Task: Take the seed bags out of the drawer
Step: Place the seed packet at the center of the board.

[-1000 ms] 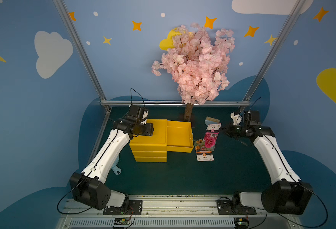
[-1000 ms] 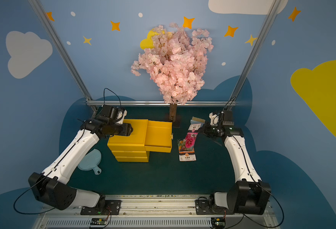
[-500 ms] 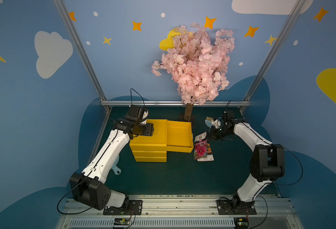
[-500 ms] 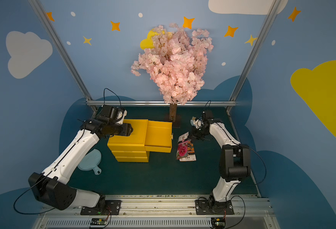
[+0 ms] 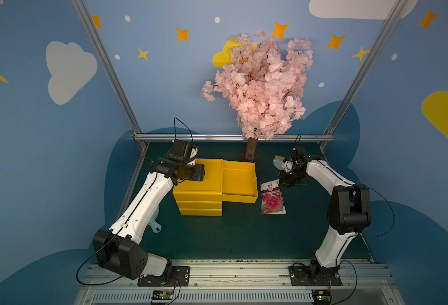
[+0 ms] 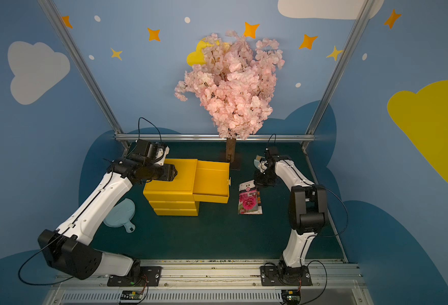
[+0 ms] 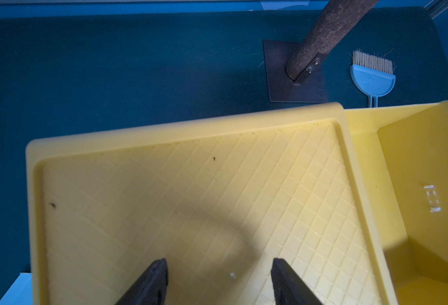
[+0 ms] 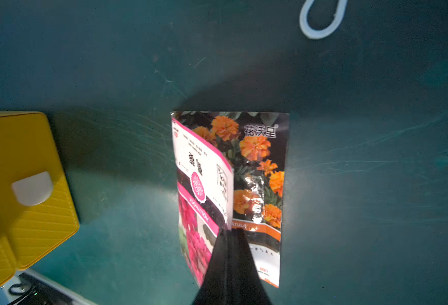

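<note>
Right pincer (image 8: pixel 230 233): clenched on one edge of pink bag (image 8: pixel 199 184), black fingertips pressed together with the glossy sheet nipped between. Reaches in from 1 o'clock of that bag in both top views, low over mat (image 5: pixel 244 237).

Pink bag (image 5: pixel 271 202): out of drawer (image 5: pixel 240 197), on the mat at 3 o'clock of it, near its white tab (image 8: pixel 32 191) but apart. Tilted up along the nipped edge in the right wrist view, rose-pink bloom and white text panel facing up. Overlaps orange bag (image 8: pixel 257 158), which lies flat on the mat beneath, marigold print up, also at 3 o'clock of the drawer.

Drawer: uppermost of cube (image 5: pixel 209 182), pulled well out toward 3 o'clock, plain yellow floor in view, two lower ones pushed in.

Left pincer (image 7: pixel 218 261): released, fingers (image 7: pixel 159 277) well apart, grasping nothing. Hovers over the cube's cross-hatched top (image 7: pixel 191 198), at 9 o'clock of the drawer in both top views.

Brush (image 5: pixel 279 161): light blue, pale bristles, on the mat at 12 o'clock of the bags, just beside the right wrist.

Tree trunk (image 5: pixel 252 151): bolted to a dark plate at 12 o'clock of the drawer, pink blossom above.

Dustpan (image 6: pixel 119 214): pale blue, flat on the mat at 8 o'clock of the cube, partly under the left arm.
</note>
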Motion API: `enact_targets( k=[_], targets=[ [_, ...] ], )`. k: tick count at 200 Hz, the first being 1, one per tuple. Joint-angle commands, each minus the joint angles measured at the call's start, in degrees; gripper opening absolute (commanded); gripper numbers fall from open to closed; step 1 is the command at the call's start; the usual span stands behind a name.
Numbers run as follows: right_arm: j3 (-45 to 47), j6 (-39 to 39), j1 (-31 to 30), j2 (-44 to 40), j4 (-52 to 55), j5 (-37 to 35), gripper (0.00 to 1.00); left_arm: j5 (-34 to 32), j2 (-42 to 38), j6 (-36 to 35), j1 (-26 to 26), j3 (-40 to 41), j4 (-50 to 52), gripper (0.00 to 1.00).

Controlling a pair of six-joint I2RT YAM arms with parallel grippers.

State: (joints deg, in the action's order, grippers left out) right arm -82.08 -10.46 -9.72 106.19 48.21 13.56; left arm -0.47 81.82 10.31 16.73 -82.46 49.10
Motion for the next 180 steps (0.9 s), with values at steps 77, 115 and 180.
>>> enact_targets(
  k=[77,115,180],
  targets=[
    [1.50,-2.66,-1.73,-6.60,0.23,-3.28,0.32,1.52,1.46,0.82,0.14,2.02,5.92,0.67],
    [6.78,-5.88,-4.34,-14.23,-4.77,3.77,0.41,1.18,0.55,0.92,0.12,2.56,5.92,0.67],
    [10.74,-11.41,-11.50,-22.37,-10.05,10.30,0.51,0.82,-0.47,1.00,0.14,2.91,6.36,0.67]
  ],
)
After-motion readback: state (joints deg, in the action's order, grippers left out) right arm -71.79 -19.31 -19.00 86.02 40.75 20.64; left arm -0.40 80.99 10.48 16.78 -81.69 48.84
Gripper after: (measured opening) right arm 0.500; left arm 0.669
